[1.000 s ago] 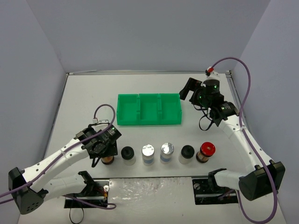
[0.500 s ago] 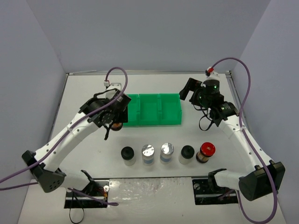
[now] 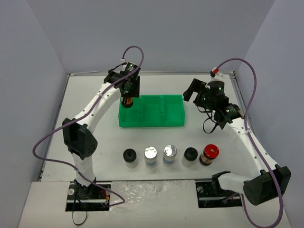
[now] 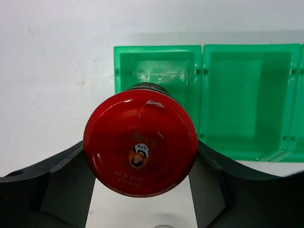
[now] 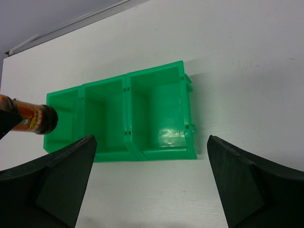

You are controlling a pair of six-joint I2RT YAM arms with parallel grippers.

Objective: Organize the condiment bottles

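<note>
Top external view: a white counter [image 3: 95, 137], boxed in by pale grey-blue walls [image 3: 156, 33], carries a green tray [image 3: 151, 124] (three compartments) and, nearer the arm bases, a row of five jars [image 3: 150, 154]. My left end effector [image 3: 127, 96] is clamped on a red-capped jar [image 3: 126, 101], tilted between its fingers [image 4: 52, 185] and held over the tray's left end. My right end effector [image 3: 191, 90], beside the tray's right end, has its jaws spread wide and grips nothing.
</note>
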